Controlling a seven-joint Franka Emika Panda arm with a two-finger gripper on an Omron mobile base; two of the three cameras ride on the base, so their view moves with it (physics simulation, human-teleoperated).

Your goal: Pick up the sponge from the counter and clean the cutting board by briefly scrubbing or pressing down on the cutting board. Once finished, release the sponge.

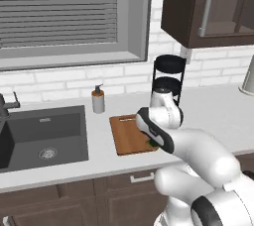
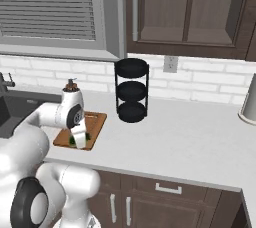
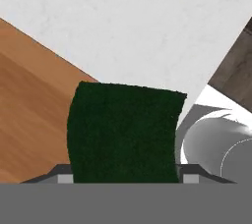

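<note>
Seen at a kitchen counter [image 1: 218,116]: claw [image 3: 125,171] clamped on the sponge [image 3: 125,134], w/ dark green block wedged between both fingertips [image 3: 65,178] in hand view, its far edge bowed. Held low over the cutting board [image 1: 126,138], at the board's near right corner as seen from left base view; green patch of sponge [image 1: 150,142] peeking out under the wrist there, and again beside the white hand [image 2: 80,134] in right base view. Cannot tell whether sponge is pressing on the wood or just above it.

Reddish-brown board flat on the counter, slot handle at its far short end, between dark inset sink [image 1: 42,136] on the left and black three-tier rack [image 1: 168,79] behind & to the right. In hand view, board [image 3: 29,115] fills the left side, pale counter [image 3: 147,26] beyond, dark cabinet front [image 3: 236,75] at right edge.

Soap dispenser [image 1: 98,99] upright near the sink's back right corner, just behind the board. Faucet [image 1: 6,105] at far left. Window w/ closed blinds [image 1: 59,9] above the sink; dark wall cabinet [image 1: 208,7] upper right; white brick backsplash w/ outlet [image 2: 170,64] behind rack. Pale metal vessel [image 2: 249,101], partly cut off, on the counter at far right, well apart from the board.
</note>
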